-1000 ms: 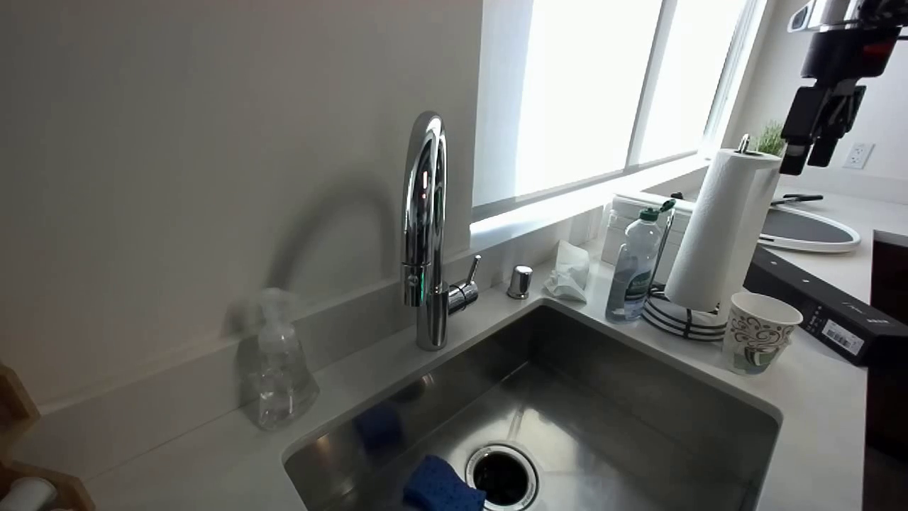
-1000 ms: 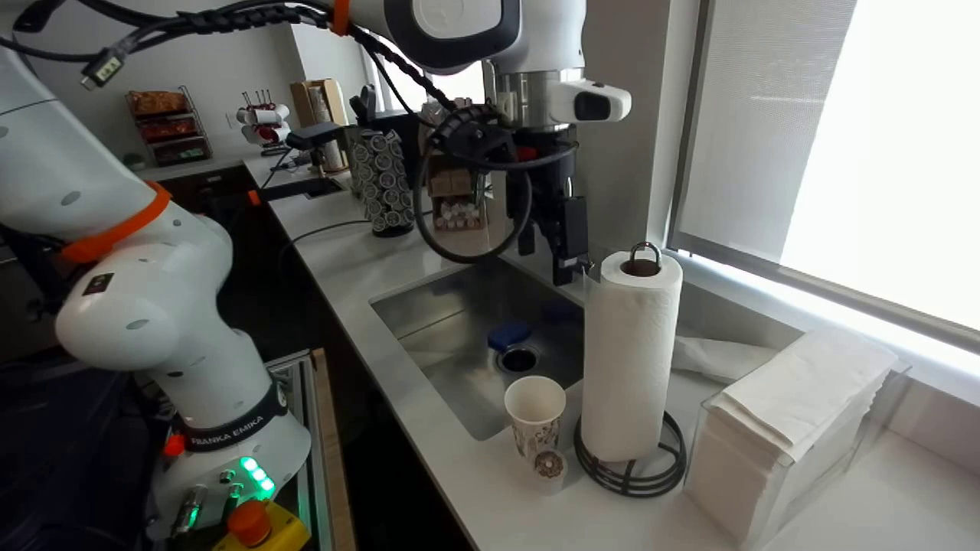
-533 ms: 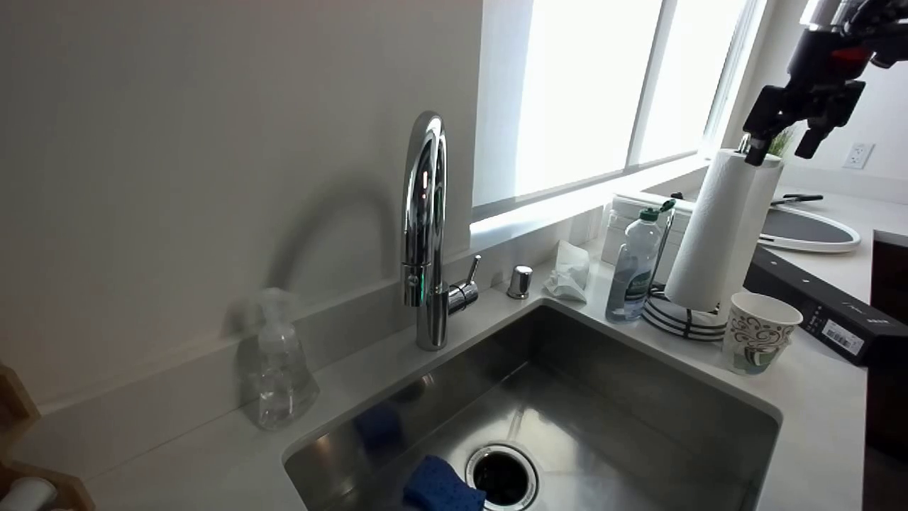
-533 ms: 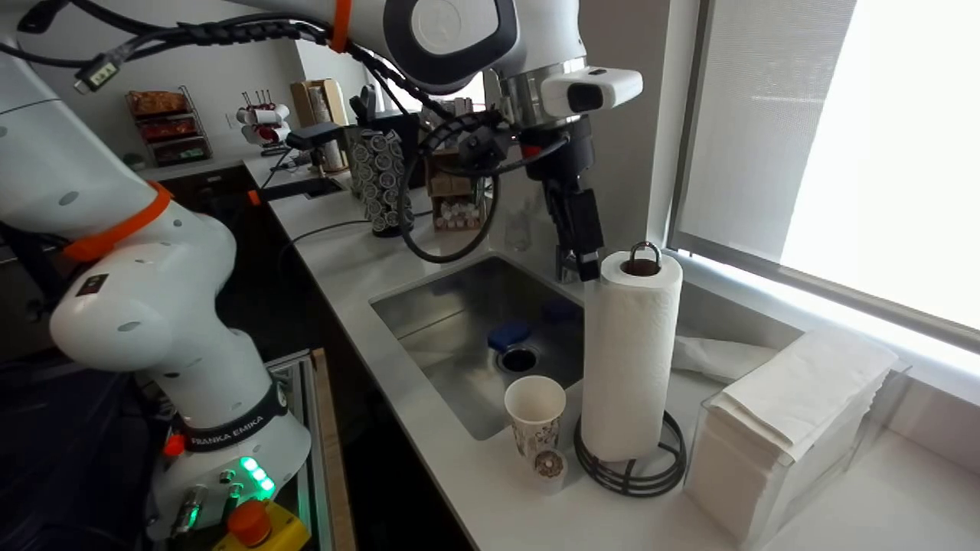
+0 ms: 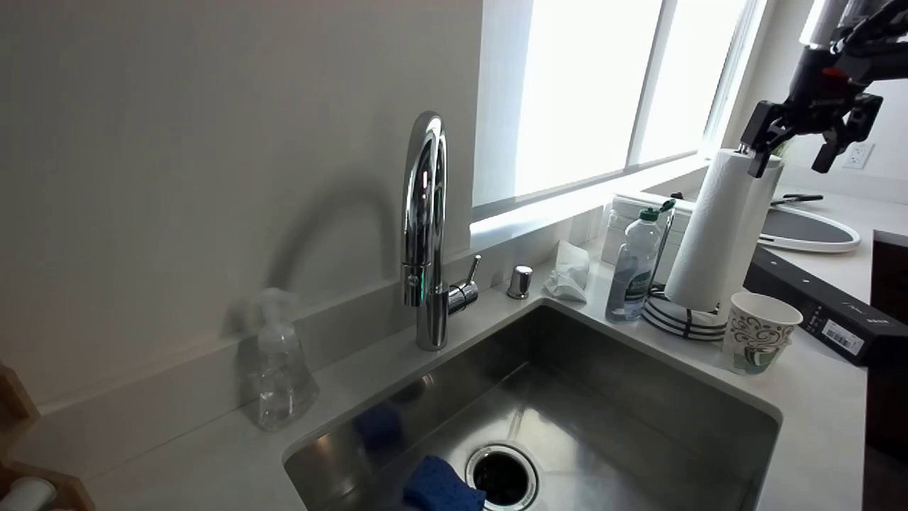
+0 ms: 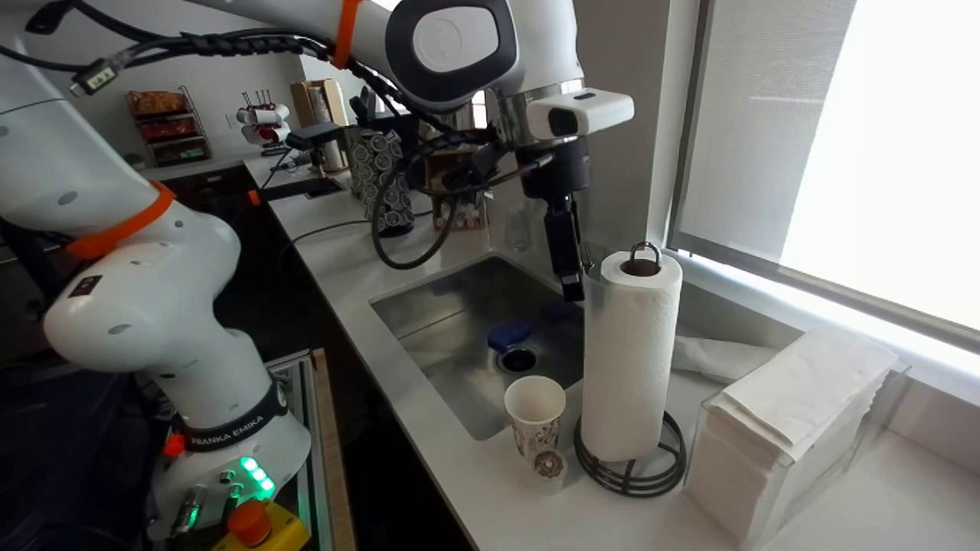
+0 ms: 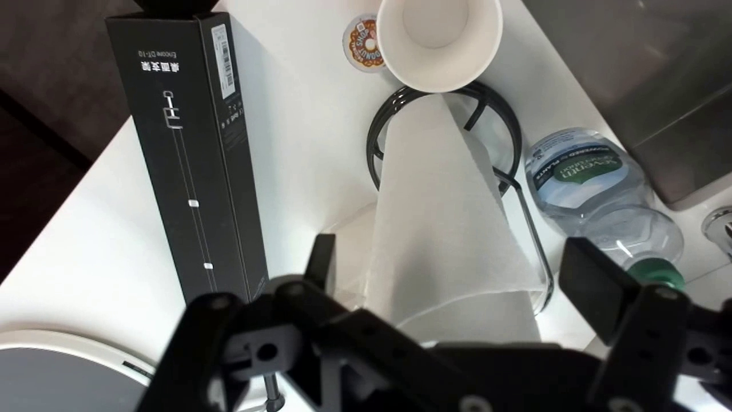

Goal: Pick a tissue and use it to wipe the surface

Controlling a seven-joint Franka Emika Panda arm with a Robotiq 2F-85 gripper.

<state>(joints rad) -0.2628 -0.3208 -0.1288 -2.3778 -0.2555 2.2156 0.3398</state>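
I hold my black two-fingered gripper (image 7: pixel 457 274) spread wide beside the top of the upright white paper-towel roll (image 6: pixel 635 360). In the wrist view, the thin white paper sheet (image 7: pixel 440 217) shows between my fingers (image 7: pixel 595 286), hanging from that roll above its black wire stand (image 7: pixel 516 140).

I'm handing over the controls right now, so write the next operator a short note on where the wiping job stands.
Gripper: open, holding nothing, close to the top of the roll; contact can't be made out.
Tissue: probably the roll's outer sheet; the roll stands upright beside the sink. Napkins are stacked next to the roll.
Done: open gripper is at the roll; no tissue picked yet.
Left: grip the tissue, pull it free, then wipe. Mind the cup by the roll.
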